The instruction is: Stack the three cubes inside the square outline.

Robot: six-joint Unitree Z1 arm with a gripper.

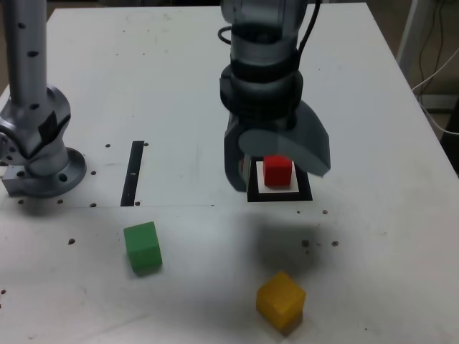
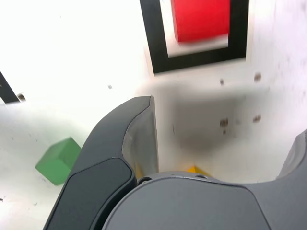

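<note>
With the red cube (image 1: 277, 170) sitting inside the square outline (image 1: 280, 194) and the gripper (image 1: 276, 159) spread empty above it, the green cube (image 1: 143, 246) and yellow cube (image 1: 280, 299) on the worktop (image 1: 373, 236) look light, rigid, probably smooth-sided, best pinched across opposite flat faces.

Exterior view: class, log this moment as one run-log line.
gripper open, empty | red cube in square outline | green cube, yellow cube loose

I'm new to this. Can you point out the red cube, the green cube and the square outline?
red cube (image 1: 277, 170): exterior view, front face.
green cube (image 1: 143, 247): exterior view, front face.
square outline (image 2: 159, 48): wrist view, black border.
</note>
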